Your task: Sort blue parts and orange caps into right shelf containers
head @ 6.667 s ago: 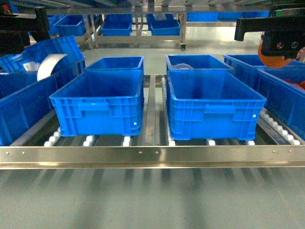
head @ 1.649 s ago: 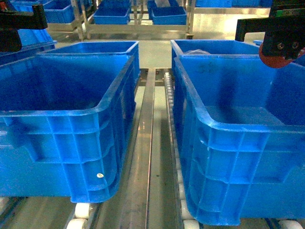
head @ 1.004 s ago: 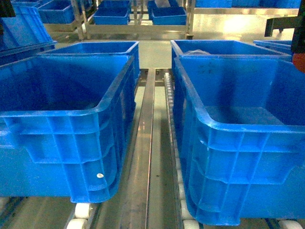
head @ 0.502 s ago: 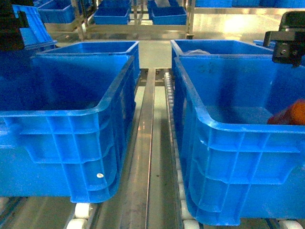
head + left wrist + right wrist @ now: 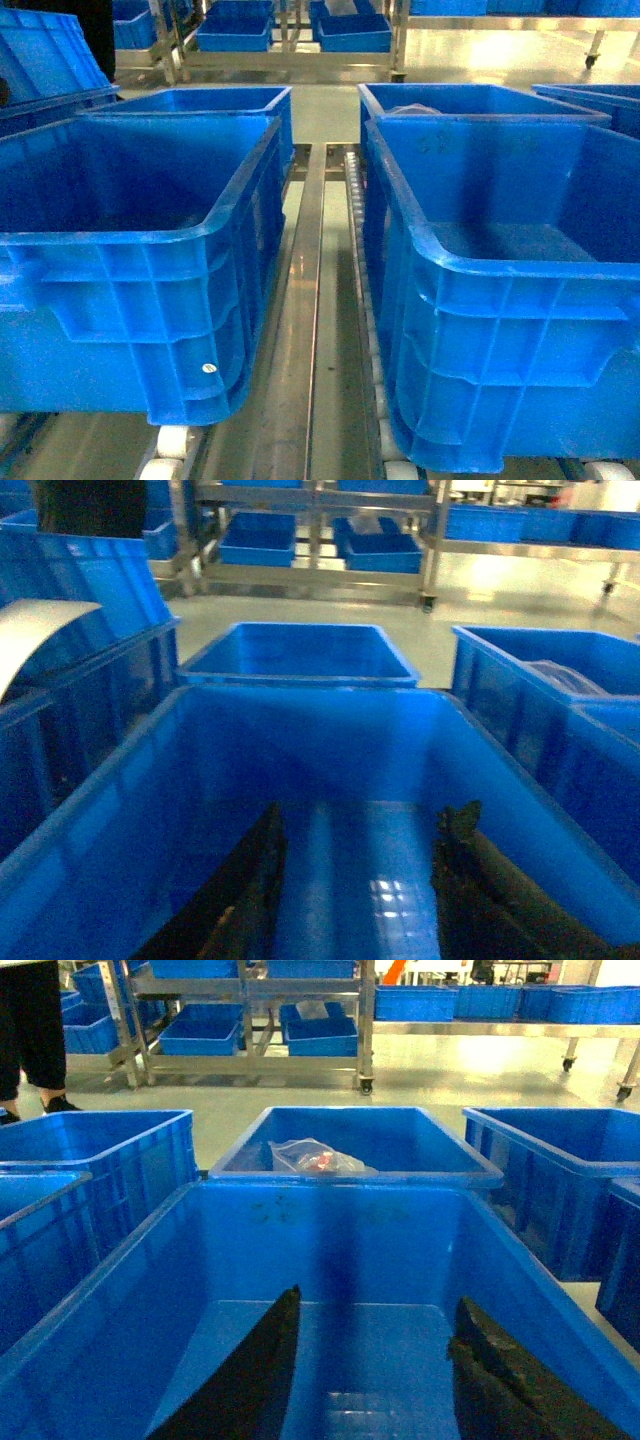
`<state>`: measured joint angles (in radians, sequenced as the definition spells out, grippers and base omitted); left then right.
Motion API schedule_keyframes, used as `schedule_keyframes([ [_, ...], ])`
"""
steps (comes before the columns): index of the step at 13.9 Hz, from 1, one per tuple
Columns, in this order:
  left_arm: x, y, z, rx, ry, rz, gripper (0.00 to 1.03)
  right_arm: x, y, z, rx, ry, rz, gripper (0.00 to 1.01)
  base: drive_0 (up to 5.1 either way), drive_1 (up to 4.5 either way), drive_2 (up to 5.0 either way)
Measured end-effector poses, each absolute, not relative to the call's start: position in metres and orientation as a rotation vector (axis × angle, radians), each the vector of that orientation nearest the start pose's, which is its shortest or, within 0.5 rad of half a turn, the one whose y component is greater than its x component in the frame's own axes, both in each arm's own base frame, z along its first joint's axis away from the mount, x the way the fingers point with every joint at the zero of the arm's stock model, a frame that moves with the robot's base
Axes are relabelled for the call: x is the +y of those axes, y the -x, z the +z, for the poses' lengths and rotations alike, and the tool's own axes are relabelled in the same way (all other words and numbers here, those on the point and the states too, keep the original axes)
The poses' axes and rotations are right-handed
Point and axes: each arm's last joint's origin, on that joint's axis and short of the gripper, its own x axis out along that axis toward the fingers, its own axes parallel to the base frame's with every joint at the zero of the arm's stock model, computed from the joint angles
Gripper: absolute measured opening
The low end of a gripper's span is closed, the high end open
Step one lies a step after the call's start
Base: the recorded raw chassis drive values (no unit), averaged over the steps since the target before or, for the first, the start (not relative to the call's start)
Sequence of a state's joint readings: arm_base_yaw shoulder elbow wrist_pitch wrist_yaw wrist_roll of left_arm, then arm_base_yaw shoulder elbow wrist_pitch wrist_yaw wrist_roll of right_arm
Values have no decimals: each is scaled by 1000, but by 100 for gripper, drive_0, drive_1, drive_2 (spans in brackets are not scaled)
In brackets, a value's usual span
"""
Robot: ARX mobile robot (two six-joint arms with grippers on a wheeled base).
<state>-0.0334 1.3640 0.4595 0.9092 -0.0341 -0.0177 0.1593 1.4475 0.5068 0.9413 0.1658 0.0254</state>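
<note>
I see a steel roller rack with a flat metal rail down its middle and white rollers showing at its near edge. Beyond it lies pale glossy floor. Further back stands a metal shelf frame on castors, carrying small shallow blue bins. A clear plastic bag with something red and white inside lies in the rear bin ahead of my right wrist camera. A curved white sheet shows at the left edge of the left wrist view. A person's dark-trousered legs stand at far left. A tilted blue bin leans at upper left.
</note>
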Motion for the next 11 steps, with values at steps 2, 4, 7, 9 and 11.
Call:
schedule_keyframes([
  [2, 1, -235, 194, 13, 17, 12, 20, 28, -246, 196, -4, -16, -6, 26, 0, 0, 0],
  [4, 0, -214, 188, 11, 16, -1, 2, 21, -223, 185, 13, -4, 4, 1, 0, 0, 0],
  [7, 0, -187, 179, 14, 15, 0, 2, 13, -195, 179, 10, -5, 0, 2, 0, 0, 0],
  [9, 0, -172, 175, 14, 15, 0, 2, -1, -178, 174, 15, -6, -12, 2, 0, 0, 0],
  [11, 0, -160, 171, -20, 15, 0, 2, -1, -166, 169, -22, -6, -6, 2, 0, 0, 0],
])
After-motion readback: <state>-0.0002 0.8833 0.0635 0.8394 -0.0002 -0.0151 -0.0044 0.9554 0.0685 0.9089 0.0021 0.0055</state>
